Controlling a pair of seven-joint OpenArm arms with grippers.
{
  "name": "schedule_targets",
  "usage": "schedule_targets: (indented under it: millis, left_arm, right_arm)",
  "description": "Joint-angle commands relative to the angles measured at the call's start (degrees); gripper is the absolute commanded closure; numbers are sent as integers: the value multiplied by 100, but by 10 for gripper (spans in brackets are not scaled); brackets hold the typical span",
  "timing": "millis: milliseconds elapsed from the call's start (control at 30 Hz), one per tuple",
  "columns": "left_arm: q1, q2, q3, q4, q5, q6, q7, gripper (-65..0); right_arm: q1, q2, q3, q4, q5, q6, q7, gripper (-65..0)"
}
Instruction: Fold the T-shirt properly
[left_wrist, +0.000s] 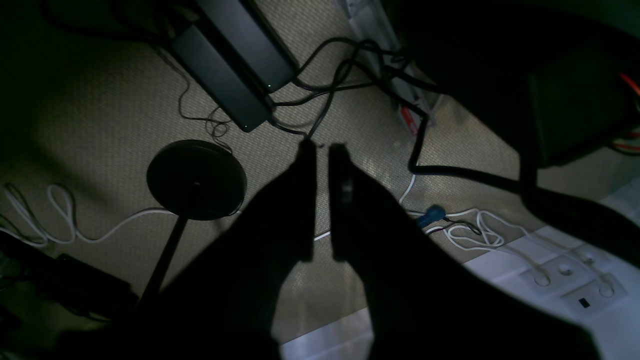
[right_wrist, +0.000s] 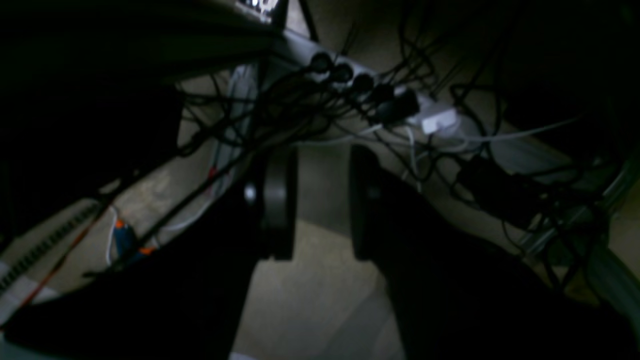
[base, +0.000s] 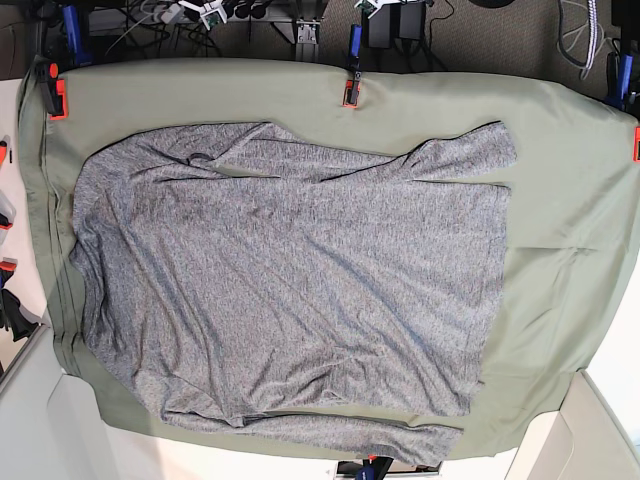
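A grey T-shirt (base: 290, 290) lies spread flat over most of the olive-green cloth sheet (base: 560, 200), with nothing standing above either. Orange clamps (base: 350, 92) grip the sheet's edges. Bare cloth borders the shirt on every side.

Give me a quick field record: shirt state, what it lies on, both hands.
shirt: T-shirt spread flat, unfolded, sleeves lying along its top and bottom edges
surface: olive-green cloth sheet, clamped at the edges
left hand: off the table, above floor cables, nearly shut, empty
right hand: off the table, open, empty
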Motion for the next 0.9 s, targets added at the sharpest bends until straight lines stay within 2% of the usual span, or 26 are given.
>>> schedule_targets:
  millis: [0,200,400,533,633,767,867]
  left_arm:
    - [24,9,4,20,-2,-15,-35,-44]
    - [22,11,4,22,81,-17,291,-44]
    - [33,9,4,22,164,-46,361,-44]
    - [103,-48,4,28,153,-754,446,-44]
    - [308,-203,4,201,50,-973,170,-44]
    - [863,-553,4,925,-214,-977,-131,-45]
    - [1397,-811,-2,1792,-249,-957,-131,-45]
  right_arm:
    - [-37,15,-7,81,-11,2,68,-167]
    - [-55,15,-7,120,7,7,66,-167]
    - [-179,15,-7,131,4,24,66,-167]
    - [-363,31,-7,168,-17,22,66,-167]
    - [-669,33,-7,448,-15,22,68,-166]
    - [-1233,87,-7,1213,11,24,68,-167]
    - [-1663,232,-7,1956,623,70,66,-166]
